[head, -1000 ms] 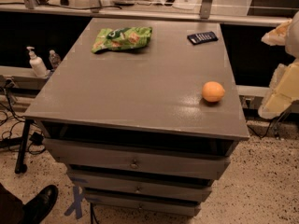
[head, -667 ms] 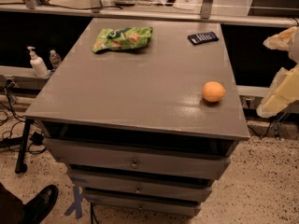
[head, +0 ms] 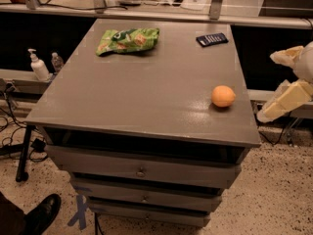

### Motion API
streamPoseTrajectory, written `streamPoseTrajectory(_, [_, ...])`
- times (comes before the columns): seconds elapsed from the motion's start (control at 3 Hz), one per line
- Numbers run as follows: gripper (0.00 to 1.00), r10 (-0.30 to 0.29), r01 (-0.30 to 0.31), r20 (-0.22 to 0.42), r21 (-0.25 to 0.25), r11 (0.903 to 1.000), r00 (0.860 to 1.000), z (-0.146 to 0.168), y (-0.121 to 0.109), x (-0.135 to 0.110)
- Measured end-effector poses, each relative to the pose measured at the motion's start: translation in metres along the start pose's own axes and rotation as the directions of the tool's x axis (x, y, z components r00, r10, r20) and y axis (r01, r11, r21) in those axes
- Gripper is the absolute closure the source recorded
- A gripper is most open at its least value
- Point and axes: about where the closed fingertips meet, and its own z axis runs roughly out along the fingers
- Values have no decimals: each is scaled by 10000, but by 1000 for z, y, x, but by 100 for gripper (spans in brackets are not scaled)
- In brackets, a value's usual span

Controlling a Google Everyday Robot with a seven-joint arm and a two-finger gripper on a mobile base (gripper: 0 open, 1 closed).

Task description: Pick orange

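Observation:
The orange [head: 223, 96] is a small round fruit sitting on the grey cabinet top [head: 146, 87], near its right front corner. My gripper [head: 283, 89], cream-coloured, hangs off the right side of the cabinet at the frame's edge. It is to the right of the orange, apart from it and higher than it. It holds nothing that I can see.
A green snack bag [head: 128, 40] lies at the back left of the top, and a dark flat device [head: 212, 39] at the back right. Below the top are several drawers [head: 142, 170]. A pump bottle [head: 38, 66] stands on a ledge to the left. A shoe [head: 44, 212] is on the floor at the lower left.
My gripper has dropped slightly at the right edge of the view. The orange, the bag and the device have not moved.

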Motion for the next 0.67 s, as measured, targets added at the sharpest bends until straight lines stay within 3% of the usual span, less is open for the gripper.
streamPoseTrajectory(0.67, [0,964,-936,1119,-299,9952,9890,52,-15,14])
